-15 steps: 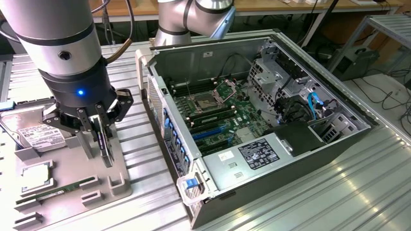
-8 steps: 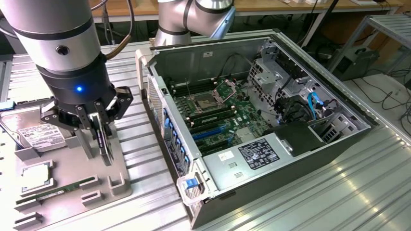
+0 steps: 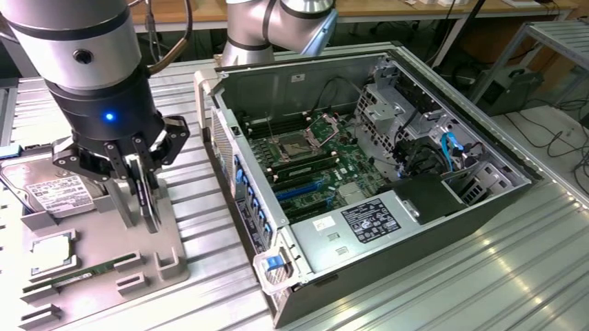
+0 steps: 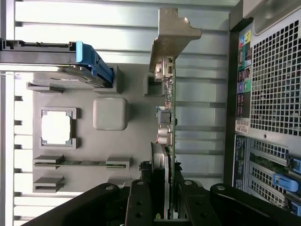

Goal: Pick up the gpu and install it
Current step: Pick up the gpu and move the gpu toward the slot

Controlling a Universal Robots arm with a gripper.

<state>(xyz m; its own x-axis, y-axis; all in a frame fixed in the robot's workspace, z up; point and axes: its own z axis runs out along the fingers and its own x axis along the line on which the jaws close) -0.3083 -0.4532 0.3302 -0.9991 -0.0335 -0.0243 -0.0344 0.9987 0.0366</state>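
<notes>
One end effector, mine, hangs over the grey tray. Its black fingers are set narrow and pressed against the two faces of the graphics card.

Wrist view: the end effector straddles the card. The graphics card runs away from it edge-on, a thin green board ending in a silver bracket.

Position of the card: it stands upright on its long edge, on the side of the tray nearest the computer case. Its bracket end sits at a raised grey holder of the tray. I cannot tell whether the lower edge touches the tray or hangs clear of it.

Other parts on the tray:
- A hard drive with a white label, on the side of the tray away from the case, with a blue clip at its end.
- A square processor chip in a framed pocket.
- A narrow memory stick in a slot just beside the chip.
- A tall grey post between the chip and the card.

Computer case: it lies on its side on the ribbed metal bench, just beside the tray. Its lid is off and its motherboard is exposed. Its perforated rear grille faces the tray.
</notes>
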